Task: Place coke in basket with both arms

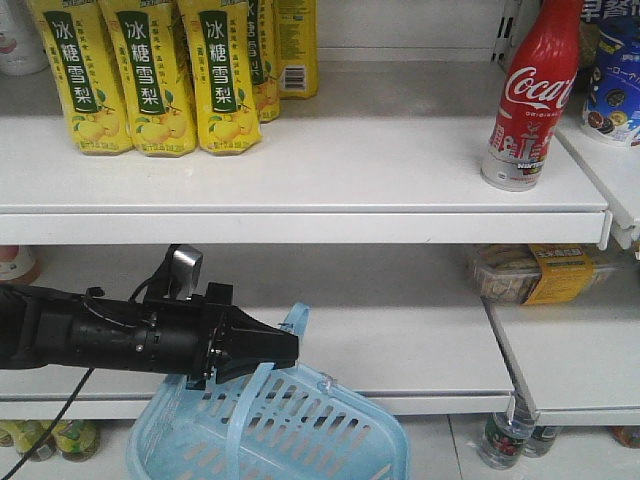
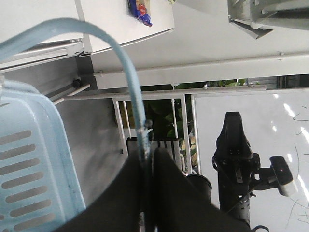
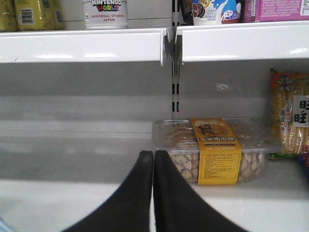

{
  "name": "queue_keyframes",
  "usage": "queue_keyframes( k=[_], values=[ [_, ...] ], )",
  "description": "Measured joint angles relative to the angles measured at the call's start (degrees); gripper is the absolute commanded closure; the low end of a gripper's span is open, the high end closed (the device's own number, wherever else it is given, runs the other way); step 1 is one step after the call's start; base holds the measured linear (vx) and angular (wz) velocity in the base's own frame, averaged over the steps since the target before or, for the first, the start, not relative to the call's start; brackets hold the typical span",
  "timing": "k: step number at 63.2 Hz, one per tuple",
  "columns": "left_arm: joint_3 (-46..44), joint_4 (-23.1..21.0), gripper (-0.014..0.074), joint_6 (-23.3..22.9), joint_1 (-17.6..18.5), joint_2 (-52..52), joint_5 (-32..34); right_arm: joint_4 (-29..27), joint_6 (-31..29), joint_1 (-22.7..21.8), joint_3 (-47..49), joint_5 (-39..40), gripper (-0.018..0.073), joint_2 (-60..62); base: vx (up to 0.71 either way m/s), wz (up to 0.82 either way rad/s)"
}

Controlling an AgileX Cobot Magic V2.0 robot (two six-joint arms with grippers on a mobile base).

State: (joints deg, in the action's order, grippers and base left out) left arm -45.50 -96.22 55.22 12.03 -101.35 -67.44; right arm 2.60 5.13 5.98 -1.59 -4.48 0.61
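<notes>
Two jobs seem split between my arms: one carries, one fetches. The left gripper is clamped tight on a swing handle of the basket. The basket hangs at a tilt low in front of the shelving, which I judge a sensible spot to receive a bottle from above.

The coke stands upright at the far right of the upper shelf, well apart from the yellow bottles and well above the basket. Nothing touches it. The right gripper has its fingers pressed together with nothing between them. It points at the shelf below, toward a clear box of snacks with a yellow label. By my reckoning it must rise a shelf and spread its fingers before it can take the bottle.

Several things I cannot see. The right arm is absent from the front view, so how near it is to the coke is guesswork. Its wrist camera catches only the cut-off foot of a white container on the shelf above — perhaps the coke's base, but I cannot confirm it. The basket's lower part runs off the front view, and I cannot tell whether it holds anything. The left wrist view gives only the handle and a slice of slotted wall.
</notes>
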Motion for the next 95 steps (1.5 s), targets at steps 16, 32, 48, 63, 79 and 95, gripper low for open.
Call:
queue_keyframes(
  k=[16,32,48,63,79,95],
  values=[
    [0.0,0.0,0.0603,0.0,0.0,0.0,0.0,0.0,0.0,0.0,0.0,0.0,0.0569,0.0,0.0,0.0],
    [0.0,0.0,0.0603,0.0,0.0,0.0,0.0,0.0,0.0,0.0,0.0,0.0,0.0569,0.0,0.0,0.0],
    [0.0,0.0,0.0603,0.0,0.0,0.0,-0.01,0.54,-0.21,0.0,0.0,1.83,0.0569,0.0,0.0,0.0],
    [0.0,0.0,0.0603,0.0,0.0,0.0,-0.06,0.68,-0.1,0.0,4.29,0.71,0.0569,-0.26,0.0,0.0],
    [0.0,0.0,0.0603,0.0,0.0,0.0,-0.06,0.68,-0.15,0.0,16.82,-5.16,0.0569,-13.04,0.0,0.0],
    [0.0,0.0,0.0603,0.0,0.0,0.0,-0.06,0.68,-0.15,0.0,25.31,-4.51,0.0569,-24.03,0.0,0.0]
  ],
)
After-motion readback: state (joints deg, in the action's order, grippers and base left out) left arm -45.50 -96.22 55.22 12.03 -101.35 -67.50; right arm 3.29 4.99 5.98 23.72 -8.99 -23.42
